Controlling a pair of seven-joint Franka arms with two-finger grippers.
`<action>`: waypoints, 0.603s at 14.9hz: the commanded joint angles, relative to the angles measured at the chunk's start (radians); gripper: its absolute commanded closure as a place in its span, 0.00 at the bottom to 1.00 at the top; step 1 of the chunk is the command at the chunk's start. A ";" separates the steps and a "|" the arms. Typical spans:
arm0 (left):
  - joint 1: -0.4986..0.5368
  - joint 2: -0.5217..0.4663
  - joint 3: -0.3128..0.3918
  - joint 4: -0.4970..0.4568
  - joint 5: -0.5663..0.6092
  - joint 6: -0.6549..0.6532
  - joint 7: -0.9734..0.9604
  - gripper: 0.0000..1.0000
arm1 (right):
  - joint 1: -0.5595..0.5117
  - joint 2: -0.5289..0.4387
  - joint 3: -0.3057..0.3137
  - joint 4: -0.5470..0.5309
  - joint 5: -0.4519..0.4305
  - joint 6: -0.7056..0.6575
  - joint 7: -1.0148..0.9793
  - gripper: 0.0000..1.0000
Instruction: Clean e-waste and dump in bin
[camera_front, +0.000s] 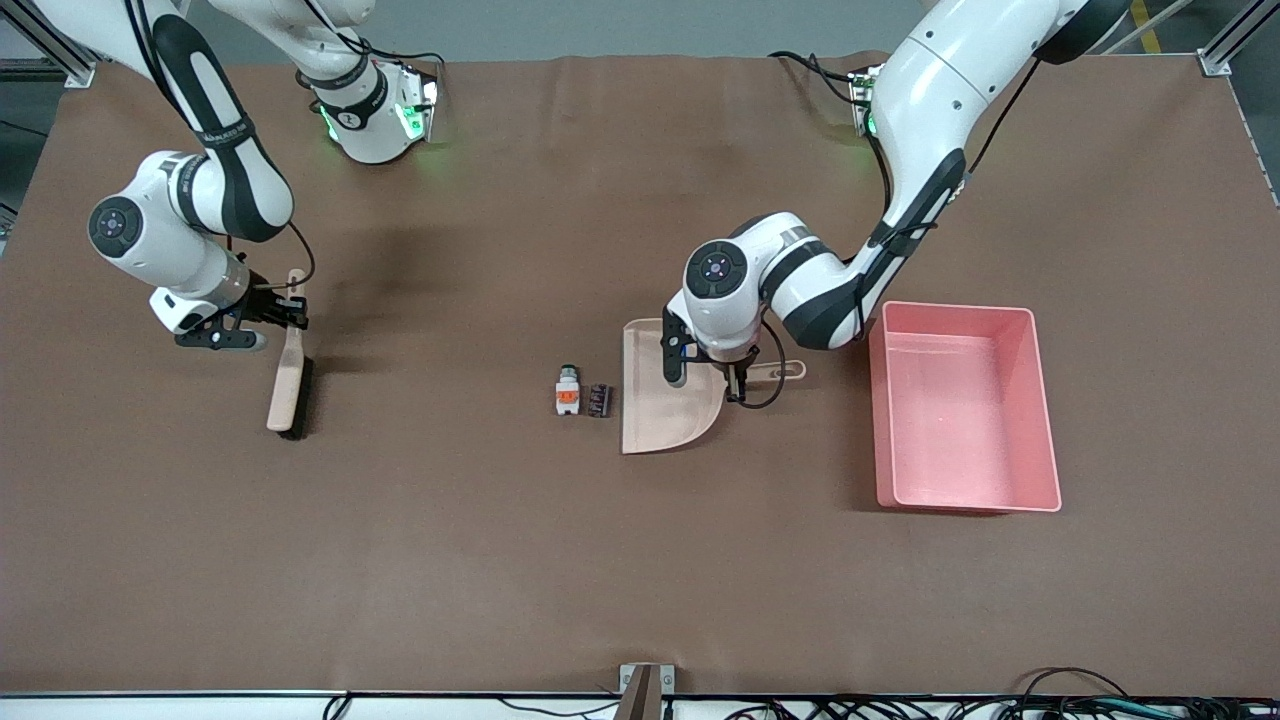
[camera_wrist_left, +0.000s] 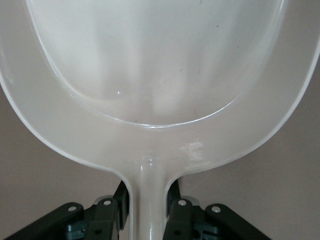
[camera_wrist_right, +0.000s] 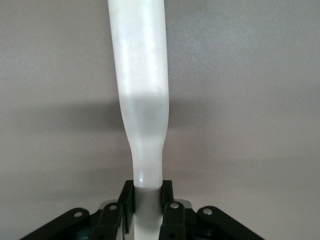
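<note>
The e-waste is two tiny parts lying side by side on the brown table: a white one with an orange patch (camera_front: 568, 390) and a dark ridged block (camera_front: 600, 400). They sit just off the open mouth of the beige dustpan (camera_front: 660, 410), toward the right arm's end. My left gripper (camera_front: 740, 384) is shut on the dustpan's handle; in the left wrist view the pan (camera_wrist_left: 150, 75) spreads out past the left gripper (camera_wrist_left: 148, 206). The pink bin (camera_front: 878, 420) stands beside the dustpan, toward the left arm's end. My right gripper (camera_front: 290, 312) is shut on a brush (camera_front: 290, 385) by its handle (camera_wrist_right: 142, 100).
The brush is held in my right gripper with its dark bristles toward the front camera. A small metal bracket (camera_front: 645, 690) sits at the table's front edge. Cables run along that edge.
</note>
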 joint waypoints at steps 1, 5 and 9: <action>-0.004 0.006 -0.002 0.024 0.022 -0.011 0.003 0.77 | 0.011 -0.025 0.002 0.032 0.012 -0.062 0.004 1.00; -0.014 0.009 -0.002 0.053 0.031 -0.066 0.004 0.84 | 0.042 -0.028 0.010 0.128 0.034 -0.211 0.093 1.00; -0.019 0.024 -0.002 0.067 0.062 -0.083 0.004 0.84 | 0.231 -0.034 0.013 0.148 0.123 -0.223 0.290 1.00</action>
